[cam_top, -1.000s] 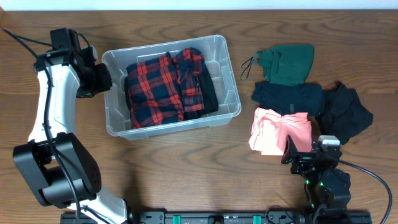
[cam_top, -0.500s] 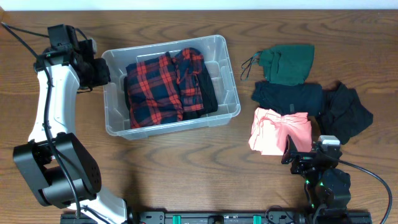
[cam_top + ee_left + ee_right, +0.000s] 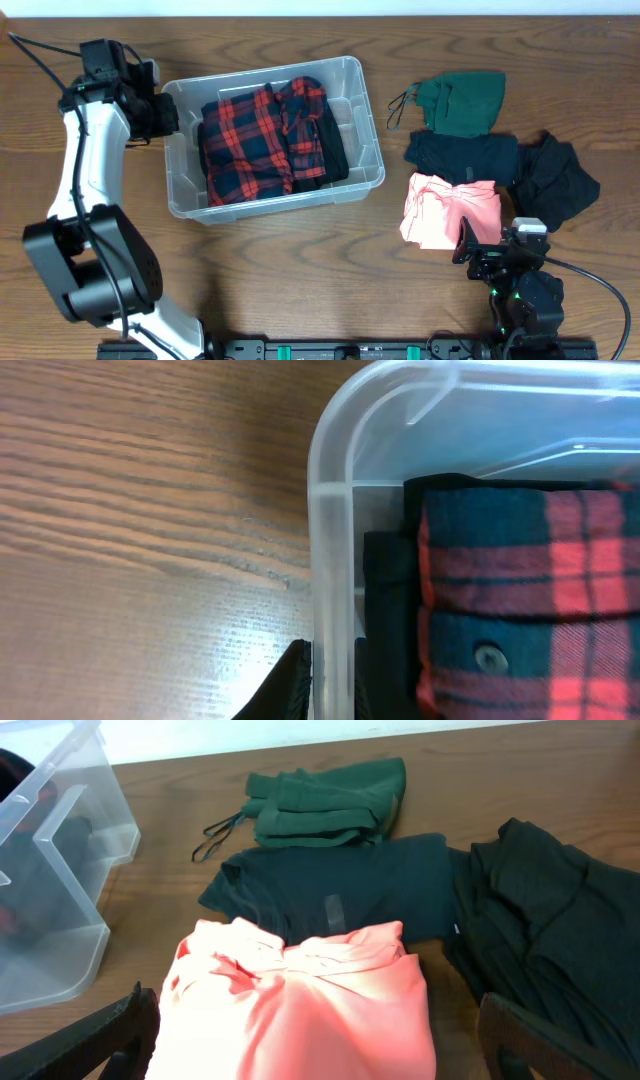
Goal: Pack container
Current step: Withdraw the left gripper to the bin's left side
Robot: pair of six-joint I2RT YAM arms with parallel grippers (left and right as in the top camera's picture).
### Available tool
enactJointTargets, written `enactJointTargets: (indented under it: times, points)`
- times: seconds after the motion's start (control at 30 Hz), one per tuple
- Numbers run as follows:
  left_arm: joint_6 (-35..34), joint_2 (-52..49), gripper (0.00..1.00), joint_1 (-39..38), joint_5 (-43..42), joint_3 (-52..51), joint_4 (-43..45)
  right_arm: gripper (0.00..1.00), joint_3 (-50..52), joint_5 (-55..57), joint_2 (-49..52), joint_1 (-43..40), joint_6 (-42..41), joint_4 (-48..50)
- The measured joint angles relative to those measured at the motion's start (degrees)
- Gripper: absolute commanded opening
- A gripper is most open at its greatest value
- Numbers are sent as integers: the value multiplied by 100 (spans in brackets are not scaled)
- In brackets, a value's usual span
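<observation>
Clamping the container (image 3: 332, 540) wall, seen from its wrist view and overhead, is the left pincer (image 3: 330, 682); the right pincer (image 3: 320, 1050) stands wide apart beside pink cloth (image 3: 300, 985).

Container (image 3: 270, 205) sits upper left of centre on table (image 3: 280, 270), w/ checked shirt (image 3: 250, 140) inside. Right half of frame: drawstring garment (image 3: 465, 100) at top, flat-laid top (image 3: 460, 155) just below, crumpled garment (image 3: 555, 180) to its rt, folded bundle (image 3: 450, 215) lowest.

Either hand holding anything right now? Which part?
The left hand pinches the container by its end wall at the rim, near a corner. The right hand is open and holds nothing.
</observation>
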State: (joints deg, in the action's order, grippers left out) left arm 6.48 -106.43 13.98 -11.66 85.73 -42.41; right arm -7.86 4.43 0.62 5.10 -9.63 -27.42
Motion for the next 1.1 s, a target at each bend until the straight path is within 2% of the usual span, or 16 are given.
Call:
enactJointTargets:
  times: [0.2,0.3,0.53,0.63,0.7,0.77,0.83,0.93,1.1]
  points:
    - [87,-170,13,-7,4,-2,363,99,0,0,0,0,0,0]
    - [107,-179,10,-7,2,-2,542,99,0,0,0,0,0,0]
    - [271,-212,9,-35,13,-24,861,99,0,0,0,0,0,0]
    - [295,-214,12,-81,52,-28,920,99,0,0,0,0,0,0]
    - [341,-214,42,-109,68,-28,931,99,0,0,0,0,0,0]
    - [278,-210,57,-144,61,-26,859,99,0,0,0,0,0,-2]
    - [201,-179,77,-168,48,-15,651,99,0,0,0,0,0,-4]
    - [-26,-61,85,-175,46,2,374,99,2,-107,2,0,-199,175]
    - [-278,660,91,-162,46,42,116,99,4,-726,15,0,-669,944]
